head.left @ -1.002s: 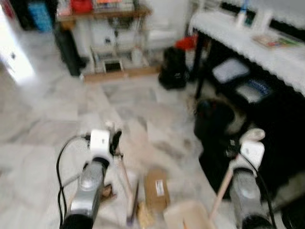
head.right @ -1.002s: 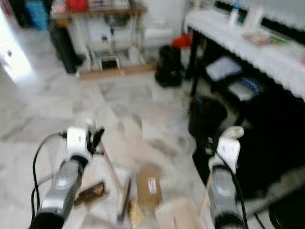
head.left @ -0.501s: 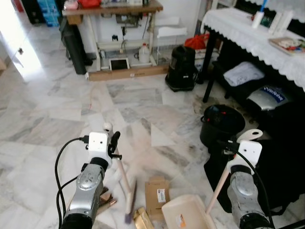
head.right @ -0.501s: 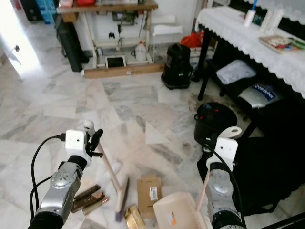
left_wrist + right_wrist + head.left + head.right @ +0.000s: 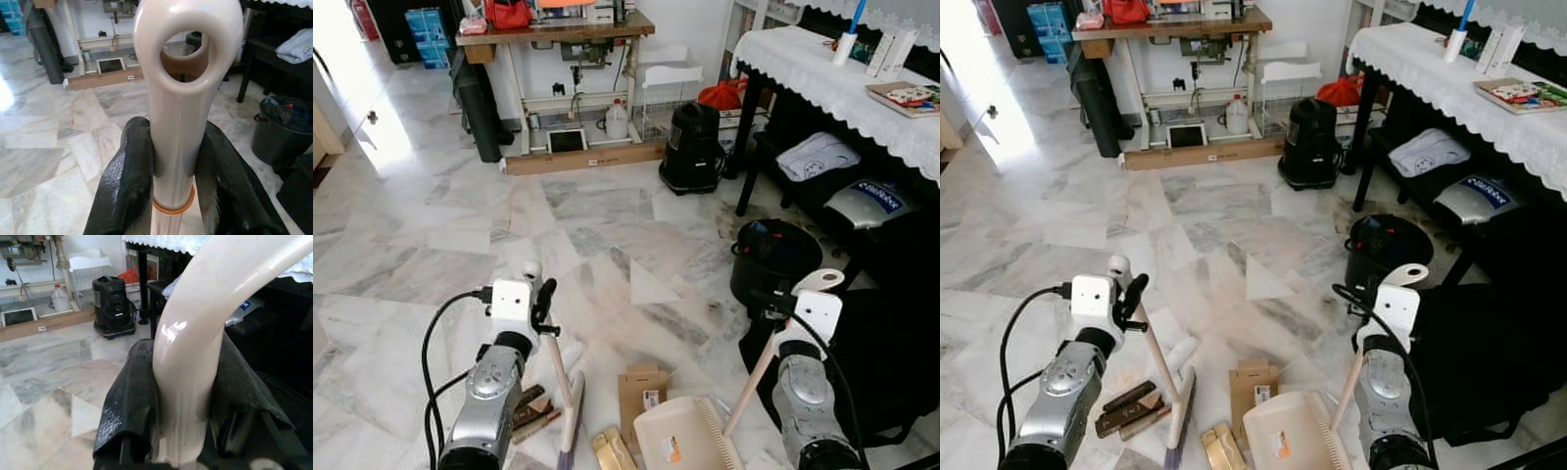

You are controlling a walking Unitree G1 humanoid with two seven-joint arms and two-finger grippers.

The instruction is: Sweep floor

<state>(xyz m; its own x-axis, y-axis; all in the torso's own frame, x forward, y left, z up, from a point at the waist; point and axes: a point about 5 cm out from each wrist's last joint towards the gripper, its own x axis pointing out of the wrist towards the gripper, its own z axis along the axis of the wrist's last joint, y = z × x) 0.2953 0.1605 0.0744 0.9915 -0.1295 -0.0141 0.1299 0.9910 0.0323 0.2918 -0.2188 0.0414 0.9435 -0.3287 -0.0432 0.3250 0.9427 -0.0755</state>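
The left gripper (image 5: 173, 161) is clamped on the broom (image 5: 563, 377), both black fingers (image 5: 124, 191) pressed against the cream handle just under its looped end. From there the handle slants down and away from the gripper to the broom head, which rests on the marble floor (image 5: 431, 235) ahead of the left arm. Just beside the head, on the gripper's outer side, lie two brown bars (image 5: 533, 411). On the inner side lie a flat cardboard box (image 5: 641, 392) and a gold packet (image 5: 612, 450), both close to the head. A white roll (image 5: 1178, 352) lies on the floor next to the handle.

The right gripper (image 5: 183, 382) is clamped on the dustpan (image 5: 680, 441) handle, its fingers (image 5: 127, 406) squeezing the cream shaft below its curved top. The shaft runs down and inward from the gripper to the pan, which sits on the floor between the two arms, touching or nearly touching the box. A black bin (image 5: 773, 259) stands just ahead of the right gripper. Beyond it is a table (image 5: 822, 73) with a white lace cloth, with bags (image 5: 818, 157) stored beneath. Farther ahead stands a black vacuum cleaner (image 5: 693, 147), and past that a wooden workbench (image 5: 558, 24) against the wall.
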